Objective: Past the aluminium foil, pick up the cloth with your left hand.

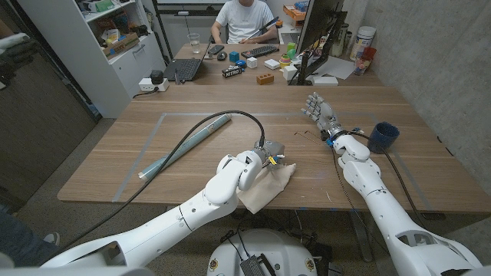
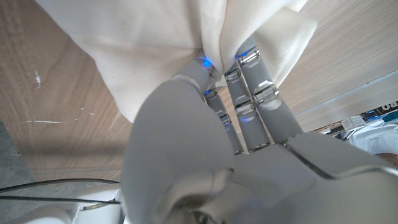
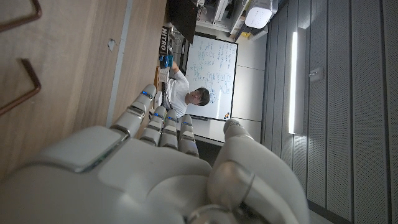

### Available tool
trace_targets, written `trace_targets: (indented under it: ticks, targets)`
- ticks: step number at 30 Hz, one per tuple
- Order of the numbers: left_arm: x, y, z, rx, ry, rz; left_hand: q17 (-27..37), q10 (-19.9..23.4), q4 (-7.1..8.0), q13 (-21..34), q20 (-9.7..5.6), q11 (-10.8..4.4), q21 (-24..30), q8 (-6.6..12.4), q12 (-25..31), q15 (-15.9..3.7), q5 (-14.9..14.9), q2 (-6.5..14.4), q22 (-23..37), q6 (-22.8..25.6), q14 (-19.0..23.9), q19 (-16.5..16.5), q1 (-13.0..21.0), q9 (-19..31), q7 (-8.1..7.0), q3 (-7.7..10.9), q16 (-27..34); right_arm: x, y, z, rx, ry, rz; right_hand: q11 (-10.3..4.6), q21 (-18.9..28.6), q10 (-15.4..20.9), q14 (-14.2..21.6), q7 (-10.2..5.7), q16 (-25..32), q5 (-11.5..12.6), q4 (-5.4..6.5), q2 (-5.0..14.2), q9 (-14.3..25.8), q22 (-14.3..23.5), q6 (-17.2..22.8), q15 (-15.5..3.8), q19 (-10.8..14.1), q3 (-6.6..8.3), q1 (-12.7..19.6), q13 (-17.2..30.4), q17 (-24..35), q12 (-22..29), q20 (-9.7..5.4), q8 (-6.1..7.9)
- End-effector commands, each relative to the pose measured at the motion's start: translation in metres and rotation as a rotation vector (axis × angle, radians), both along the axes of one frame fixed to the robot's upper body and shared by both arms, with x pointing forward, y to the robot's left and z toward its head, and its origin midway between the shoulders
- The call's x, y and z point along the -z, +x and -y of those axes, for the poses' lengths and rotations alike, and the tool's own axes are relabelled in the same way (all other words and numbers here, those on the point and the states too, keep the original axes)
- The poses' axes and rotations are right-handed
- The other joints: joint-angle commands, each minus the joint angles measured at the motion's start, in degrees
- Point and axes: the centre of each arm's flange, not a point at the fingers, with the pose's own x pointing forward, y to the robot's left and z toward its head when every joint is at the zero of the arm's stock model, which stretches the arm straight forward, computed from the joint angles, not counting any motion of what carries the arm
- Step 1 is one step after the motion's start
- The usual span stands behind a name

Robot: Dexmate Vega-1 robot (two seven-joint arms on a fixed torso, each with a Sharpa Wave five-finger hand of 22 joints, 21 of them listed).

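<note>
Left hand (image 2: 211,143) on unlabelled (plain) cloth (image 2: 155,43)

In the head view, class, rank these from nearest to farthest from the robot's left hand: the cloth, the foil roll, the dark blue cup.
1. The cloth: gripped by the left hand near the table's front edge.
2. The foil roll: lying at a slant to the hand's left.
3. The dark blue cup: far across on the right, beside the right hand.
</note>
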Motion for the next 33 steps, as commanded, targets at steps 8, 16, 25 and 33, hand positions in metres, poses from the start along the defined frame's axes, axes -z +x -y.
trace_targets:
  ticks: [8,16,25,33]
  targets:
    - [-0.01,-0.003,-0.002,0.038,-0.035,0.021,6.02,1.33,0.06,14.2,-0.87,-0.34,1.37,0.34,0.39,-9.74,0.25,2.73,0.23,2.14,8.2,-0.2,2.85,-0.59,1.67,-0.67,0.97,-0.002,0.004,-0.002,-0.007,-0.004,-0.005,-0.13,0.39,0.48,0.57,-0.29,0.17,0.22,-0.42,-0.03,-0.07,0.11,0.38,0.2,0.04,0.18,-0.44,0.13,0.04,0.08,0.31,0.03]
    - [-0.028,-0.014,-0.002,-0.006,0.032,0.04,6.83,0.95,0.08,15.04,-0.88,-0.28,1.82,0.54,0.14,-9.81,0.41,2.76,0.22,2.69,7.86,-0.89,2.87,-0.92,1.6,-0.77,0.91,-0.005,0.004,-0.003,-0.005,-0.002,-0.001,-0.18,0.4,0.54,0.61,-0.33,0.19,0.22,-0.45,0.0,-0.07,0.11,0.37,0.19,0.05,0.18,-0.51,0.13,0.01,0.09,0.27,0.01]
    - [-0.051,-0.03,-0.008,0.022,0.033,0.144,7.69,1.06,0.17,15.95,-1.03,-0.85,2.49,0.62,-0.08,-10.12,0.67,2.84,0.2,2.91,7.84,-1.56,2.79,-1.35,1.23,-0.76,0.85,-0.007,0.001,-0.004,-0.005,-0.001,0.009,-0.1,0.4,0.5,0.6,-0.27,0.18,0.24,-0.52,0.04,-0.07,0.1,0.44,0.21,0.08,0.23,-0.51,0.13,-0.04,0.06,0.27,0.03]
    - [-0.065,-0.042,-0.007,0.049,0.028,0.155,8.2,1.26,0.12,16.49,-1.14,-0.63,3.08,0.63,-0.26,-10.09,0.89,2.72,0.15,2.88,7.97,-1.6,2.74,-1.63,1.2,-0.73,0.82,-0.009,-0.001,-0.006,-0.003,-0.004,0.012,-0.09,0.39,0.51,0.6,-0.16,0.18,0.24,-0.57,0.07,-0.07,0.1,0.51,0.25,0.06,0.24,-0.57,0.14,-0.09,0.05,0.26,0.04]
